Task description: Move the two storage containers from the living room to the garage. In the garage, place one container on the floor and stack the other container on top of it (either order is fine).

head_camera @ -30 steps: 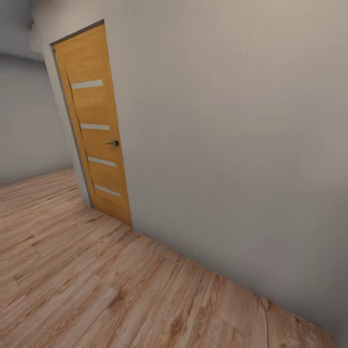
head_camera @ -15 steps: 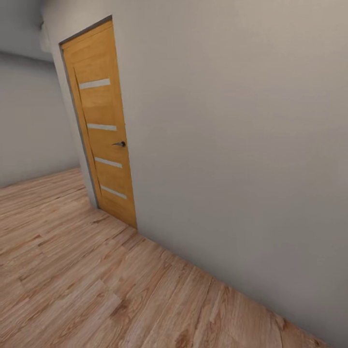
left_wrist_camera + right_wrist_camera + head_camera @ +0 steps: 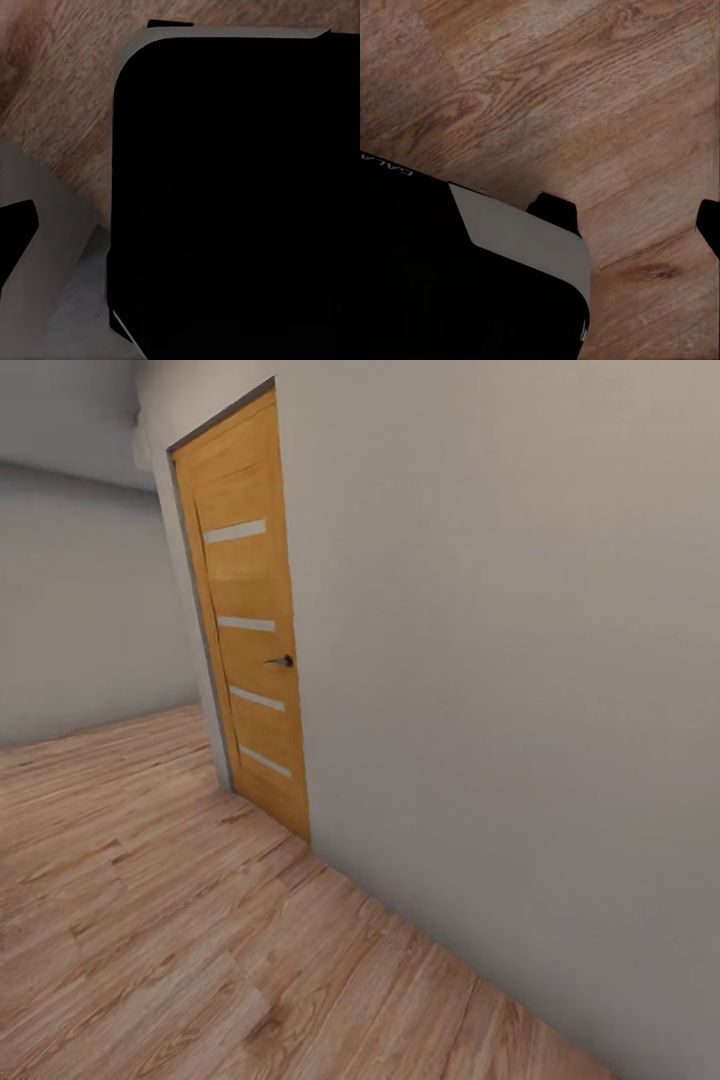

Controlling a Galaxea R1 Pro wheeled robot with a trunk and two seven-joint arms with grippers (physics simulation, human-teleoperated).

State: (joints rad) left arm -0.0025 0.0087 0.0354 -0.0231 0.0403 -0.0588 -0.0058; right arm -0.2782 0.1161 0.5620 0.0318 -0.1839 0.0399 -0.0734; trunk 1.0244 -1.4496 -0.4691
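Observation:
The two storage containers are out of view. In the head view I face a plain grey-white wall with a shut wooden door in it, over light wood plank floor. In the right wrist view my right gripper hangs over the planks, its two dark fingertips apart with nothing between them. The left wrist view looks down on my own black body; a dark piece at the picture's edge may be a finger, and the gripper's state is not clear.
The door has a dark handle and several pale horizontal strips. The wall runs close along my right side. To the left the plank floor stretches toward a far grey wall. My black and grey base shows in the right wrist view.
The whole head picture has shifted: the door and wall corner now sit further right and slightly larger, so the camera has moved. Nothing in the scene itself has moved.

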